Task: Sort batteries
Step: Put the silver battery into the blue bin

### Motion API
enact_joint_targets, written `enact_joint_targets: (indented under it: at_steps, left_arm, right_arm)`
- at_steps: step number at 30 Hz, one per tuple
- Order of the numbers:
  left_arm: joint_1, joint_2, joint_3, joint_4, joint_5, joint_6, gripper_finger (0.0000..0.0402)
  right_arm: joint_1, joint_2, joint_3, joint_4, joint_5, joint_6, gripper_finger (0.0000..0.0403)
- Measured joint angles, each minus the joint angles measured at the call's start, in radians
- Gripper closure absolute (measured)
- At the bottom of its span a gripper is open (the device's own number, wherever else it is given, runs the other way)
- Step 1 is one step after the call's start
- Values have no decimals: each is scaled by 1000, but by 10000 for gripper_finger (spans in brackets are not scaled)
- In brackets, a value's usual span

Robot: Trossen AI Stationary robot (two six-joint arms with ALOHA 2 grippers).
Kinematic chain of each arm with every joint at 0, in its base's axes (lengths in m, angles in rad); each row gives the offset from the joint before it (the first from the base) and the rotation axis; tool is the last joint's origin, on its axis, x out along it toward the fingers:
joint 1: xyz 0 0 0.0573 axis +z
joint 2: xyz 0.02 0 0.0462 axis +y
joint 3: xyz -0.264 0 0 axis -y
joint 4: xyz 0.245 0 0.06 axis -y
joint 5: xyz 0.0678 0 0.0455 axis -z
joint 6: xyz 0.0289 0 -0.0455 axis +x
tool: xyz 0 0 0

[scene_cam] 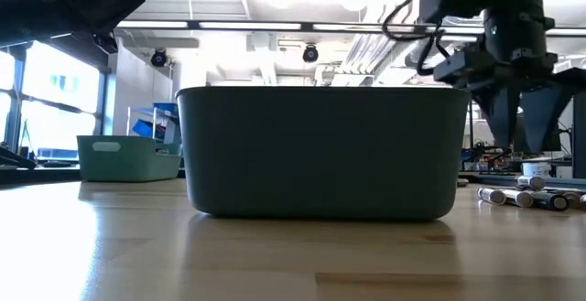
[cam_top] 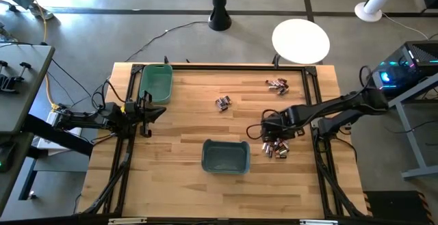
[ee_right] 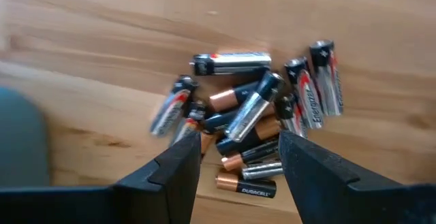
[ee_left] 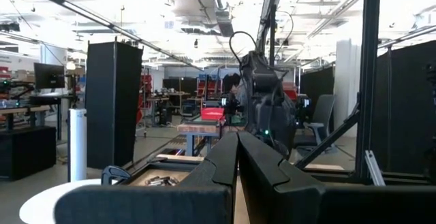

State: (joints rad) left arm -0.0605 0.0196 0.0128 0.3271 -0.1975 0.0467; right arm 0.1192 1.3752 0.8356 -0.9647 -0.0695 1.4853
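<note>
Batteries lie on the wooden table in three small heaps: a near-right heap (cam_top: 275, 148), a far-right heap (cam_top: 277, 85) and a middle heap (cam_top: 223, 102). My right gripper (cam_top: 269, 130) hangs open just over the near-right heap. In the right wrist view the silver and copper cells (ee_right: 252, 122) lie jumbled between and beyond its two fingers, gripper (ee_right: 238, 157). The low view shows these cells (scene_cam: 526, 196) on the table under the right gripper (scene_cam: 515, 123). My left gripper (cam_top: 147, 113) waits shut at the table's left edge, gripper (ee_left: 238, 163).
A teal bin (cam_top: 225, 156) stands near the table's near middle, left of the near-right heap, and fills the low view (scene_cam: 320, 150). A green bin (cam_top: 156, 83) sits at the far left corner, close to my left gripper. A white round disc (cam_top: 300, 40) lies beyond the far edge.
</note>
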Motion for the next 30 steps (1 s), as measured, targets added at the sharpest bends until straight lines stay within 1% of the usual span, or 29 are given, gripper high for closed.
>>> enact_joint_targets:
  at_steps: [8,22,27,30]
  left_arm:
    - [0,0,0,-10,0,10,396]
    - [0,0,0,-26,4,8,396]
    - [0,0,0,-28,4,6,396]
    - [0,0,0,-28,4,6,396]
  right_arm:
    - [12,88,0,13,-9,18,210]
    - [-25,126,1,44,7,-28,211]
    - [-28,161,1,51,-8,-52,211]
    - [-27,188,1,64,-15,-71,220]
